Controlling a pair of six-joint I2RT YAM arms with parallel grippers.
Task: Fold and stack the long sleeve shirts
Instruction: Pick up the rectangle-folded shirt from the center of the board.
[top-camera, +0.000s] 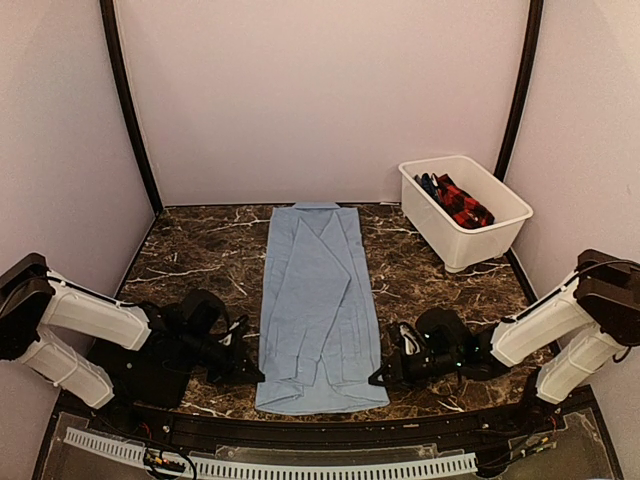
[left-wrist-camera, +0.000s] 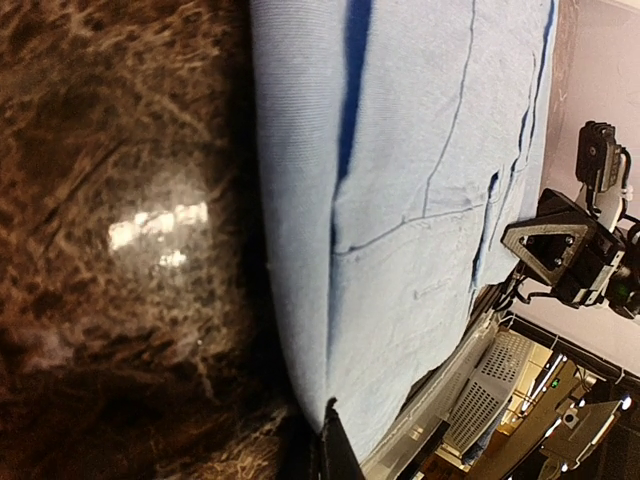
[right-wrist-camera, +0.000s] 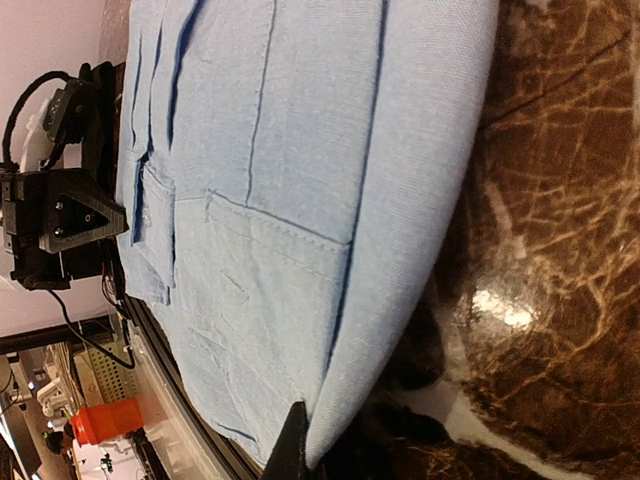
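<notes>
A light-blue long sleeve shirt (top-camera: 318, 300) lies flat on the marble table, folded into a long narrow strip with its collar at the far end. My left gripper (top-camera: 250, 372) is shut on the shirt's left edge near the hem. In the left wrist view a dark fingertip (left-wrist-camera: 333, 432) pinches the fold of blue cloth (left-wrist-camera: 420, 200). My right gripper (top-camera: 385, 375) is shut on the right edge near the hem, and the right wrist view shows its dark fingertip (right-wrist-camera: 295, 440) clamping the rolled edge of the shirt (right-wrist-camera: 300, 150). A red-black checked shirt (top-camera: 462, 203) and a dark blue one (top-camera: 428, 183) lie in the bin.
A white plastic bin (top-camera: 505, 188) stands at the back right of the dark marble table (top-camera: 200, 250). Pale walls close in the back and sides. The table's front rail (top-camera: 300, 425) runs just below the shirt's hem.
</notes>
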